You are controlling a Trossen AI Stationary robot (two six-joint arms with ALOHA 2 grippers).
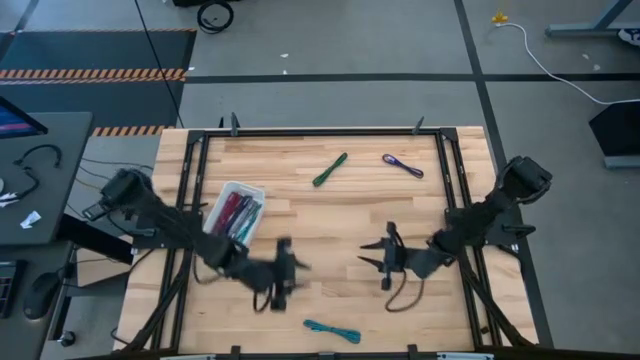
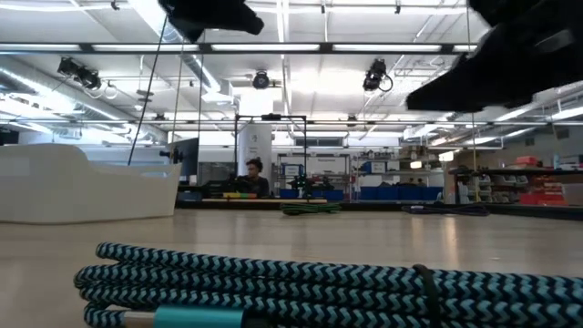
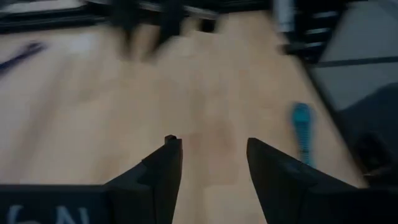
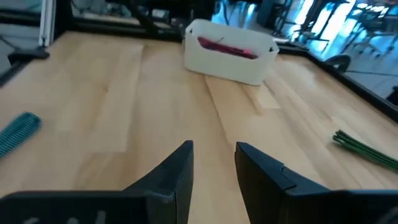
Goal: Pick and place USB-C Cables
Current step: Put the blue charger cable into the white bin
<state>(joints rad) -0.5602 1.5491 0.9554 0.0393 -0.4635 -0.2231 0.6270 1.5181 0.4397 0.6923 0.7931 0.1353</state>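
A teal cable bundle (image 1: 332,330) lies flat near the table's near edge; it fills the foreground of the low view (image 2: 301,282) and shows in the left wrist view (image 3: 303,130). A green bundle (image 1: 329,169) and a purple one (image 1: 402,165) lie toward the far edge. A white bin (image 1: 234,211) at the left holds several bundles, maroon-pink among them. My left gripper (image 1: 283,275) is open and empty above the table, left of centre. My right gripper (image 1: 385,257) is open and empty, right of centre.
A black frame (image 1: 320,131) runs along the table's far edge and sides. Bare wood lies between the two grippers. A desk with cords stands beyond the table's left edge. A person sits far back in the room in the low view (image 2: 254,177).
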